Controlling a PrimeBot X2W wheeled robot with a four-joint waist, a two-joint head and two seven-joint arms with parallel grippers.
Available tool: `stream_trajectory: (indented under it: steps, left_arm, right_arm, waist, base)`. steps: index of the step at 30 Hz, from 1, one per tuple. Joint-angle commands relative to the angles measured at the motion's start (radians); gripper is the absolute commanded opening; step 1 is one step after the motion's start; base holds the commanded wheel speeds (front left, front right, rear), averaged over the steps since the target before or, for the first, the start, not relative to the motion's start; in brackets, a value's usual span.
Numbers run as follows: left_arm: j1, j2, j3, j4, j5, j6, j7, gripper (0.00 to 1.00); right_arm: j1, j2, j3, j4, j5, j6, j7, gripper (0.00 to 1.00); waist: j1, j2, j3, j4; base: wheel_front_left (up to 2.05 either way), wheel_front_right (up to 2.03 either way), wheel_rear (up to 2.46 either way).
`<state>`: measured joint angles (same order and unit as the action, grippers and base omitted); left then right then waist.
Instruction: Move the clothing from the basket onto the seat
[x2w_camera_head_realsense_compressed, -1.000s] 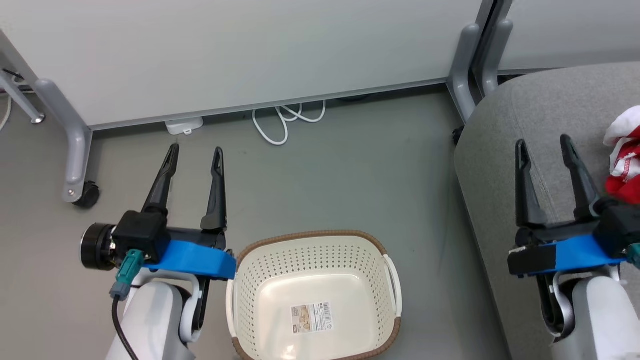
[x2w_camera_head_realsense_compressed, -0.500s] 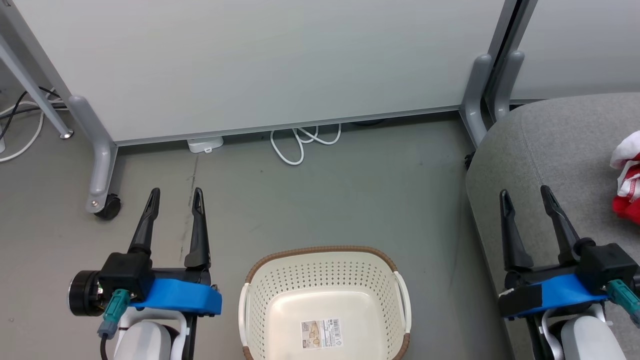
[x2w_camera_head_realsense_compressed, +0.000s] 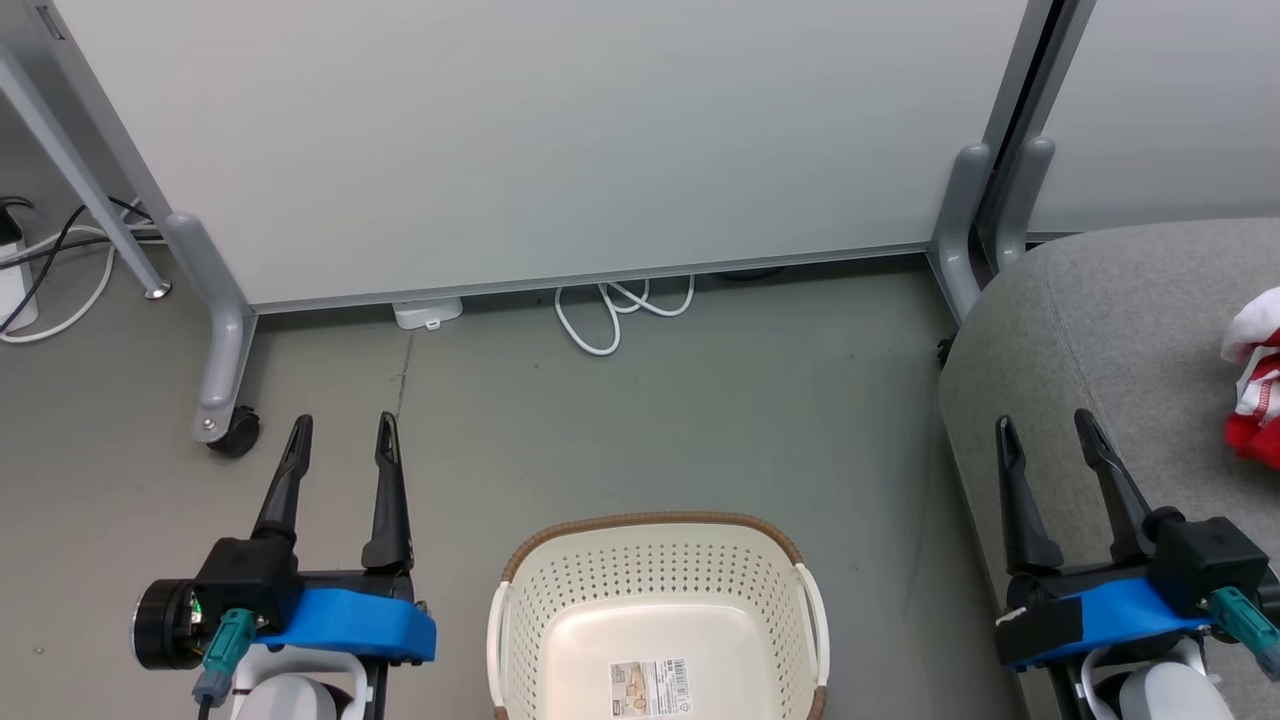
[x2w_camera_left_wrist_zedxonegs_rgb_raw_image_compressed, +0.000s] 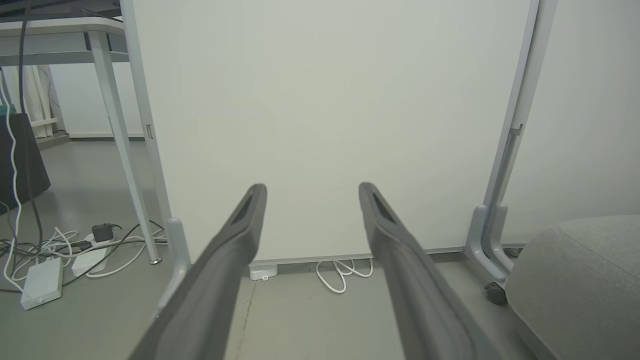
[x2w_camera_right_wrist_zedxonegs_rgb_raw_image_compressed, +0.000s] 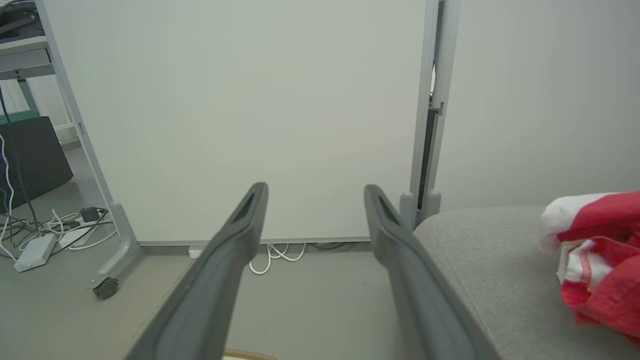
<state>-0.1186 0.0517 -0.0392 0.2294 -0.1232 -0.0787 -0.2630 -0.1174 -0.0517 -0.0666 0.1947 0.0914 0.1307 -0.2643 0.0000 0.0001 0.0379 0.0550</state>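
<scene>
The clothing (x2w_camera_head_realsense_compressed: 1255, 400), a crumpled red bundle with white trim, lies on the grey seat (x2w_camera_head_realsense_compressed: 1100, 320), to the right of and slightly beyond the right gripper (x2w_camera_head_realsense_compressed: 1044, 422), the nearer one. Its long axis cannot be told, since the frame edge cuts it off. The basket (x2w_camera_head_realsense_compressed: 650, 522) between the arms holds only its barcode sticker (x2w_camera_head_realsense_compressed: 648, 688). The right gripper and left gripper (x2w_camera_head_realsense_compressed: 343, 420) stand spread, empty.

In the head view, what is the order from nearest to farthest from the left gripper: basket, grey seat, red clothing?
1. The basket, just right of the left gripper.
2. The seat, farther right.
3. The clothing, far right on the seat.
</scene>
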Motion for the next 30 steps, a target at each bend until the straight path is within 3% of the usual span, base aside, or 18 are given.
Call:
stream_trajectory:
  steps: [1, 14, 15, 19, 30]
  left_arm:
    - [0.012, -0.001, 0.005, 0.001, -0.004, 0.003, -0.003, 1.00]
    - [0.019, -0.002, -0.002, 0.001, 0.000, 0.005, -0.003, 1.00]
    - [0.013, 0.000, -0.003, 0.001, 0.000, 0.007, 0.000, 0.00]
    - [0.036, -0.001, -0.001, 0.035, -0.007, 0.007, 0.009, 0.00]
    - [0.028, -0.001, 0.025, 0.035, -0.228, -0.002, 0.067, 0.00]
  right_arm:
    - [0.016, 0.002, 0.001, 0.003, 0.007, 0.000, 0.000, 1.00]
    - [0.025, 0.002, -0.003, 0.005, 0.019, 0.000, 0.000, 1.00]
    - [0.008, 0.000, -0.002, 0.005, 0.016, 0.000, 0.000, 0.00]
    - [0.018, 0.003, -0.004, 0.042, 0.022, 0.000, 0.003, 0.00]
    - [0.013, 0.003, -0.014, 0.045, 0.246, 0.000, 0.063, 0.00]
  waist:
    - [0.0000, -0.0001, -0.004, 0.002]
    - [0.0000, -0.0001, -0.017, 0.004]
    - [0.0000, -0.0001, -0.017, 0.004]
    - [0.0000, -0.0001, -0.017, 0.004]
    - [0.0000, -0.0001, -0.019, -0.001]
  base:
    - [0.00, 0.00, 0.00]
    - [0.00, 0.00, 0.00]
    - [0.00, 0.00, 0.00]
    - [0.00, 0.00, 0.00]
    - [0.00, 0.00, 0.00]
